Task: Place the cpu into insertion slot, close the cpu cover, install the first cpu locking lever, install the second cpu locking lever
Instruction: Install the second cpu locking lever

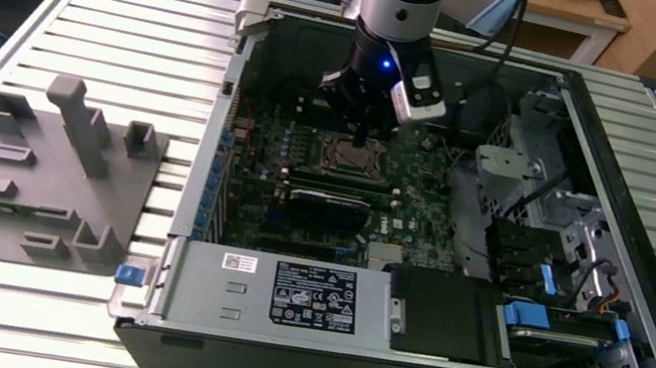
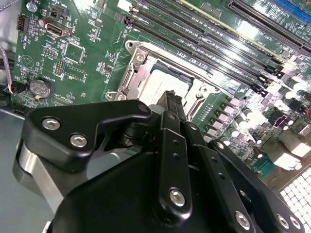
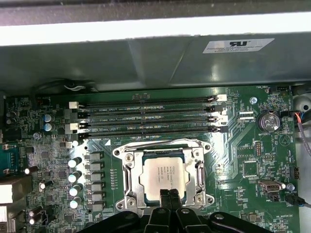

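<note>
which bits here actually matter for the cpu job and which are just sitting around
Part of the job:
- cpu, seated in the socket
- socket
- metal cover frame, down around the cpu
- gripper, fingertips together at the cpu's edge

Just lying about:
- memory slots
- round battery
- grey fixture block outside the case
- power supply box

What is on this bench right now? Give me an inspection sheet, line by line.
Surface: slatted metal table, carrying the open computer case.
Job's things: cpu sits in the insertion slot; cpu cover lies flat around it.
Clutter: grey fixture block on the exterior view's left.
Grippers: gripper, jaws together, tips at the cpu's edge.
Cables: black cable along the arm; red and black wires on the board.
Surroundings: wooden desks.
</note>
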Tool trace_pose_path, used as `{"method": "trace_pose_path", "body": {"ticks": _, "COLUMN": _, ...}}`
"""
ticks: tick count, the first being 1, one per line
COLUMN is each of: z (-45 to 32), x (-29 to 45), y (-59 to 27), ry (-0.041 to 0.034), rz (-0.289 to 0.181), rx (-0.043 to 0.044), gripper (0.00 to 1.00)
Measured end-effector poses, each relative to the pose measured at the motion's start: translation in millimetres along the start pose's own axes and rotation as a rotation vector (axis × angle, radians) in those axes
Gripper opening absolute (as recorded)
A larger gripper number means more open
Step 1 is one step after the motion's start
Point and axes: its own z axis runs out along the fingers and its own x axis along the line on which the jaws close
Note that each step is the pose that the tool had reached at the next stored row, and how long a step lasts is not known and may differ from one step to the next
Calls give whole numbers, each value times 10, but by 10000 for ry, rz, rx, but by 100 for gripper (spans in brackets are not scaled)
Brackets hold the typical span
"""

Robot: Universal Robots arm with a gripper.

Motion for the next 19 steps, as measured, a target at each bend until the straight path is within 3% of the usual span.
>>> {"method": "trace_pose_path", "body": {"ticks": 19, "z": -58, "x": -4, "y": -19, "ry": -2, "rz": -1, "rx": -5, "gripper": 10}}
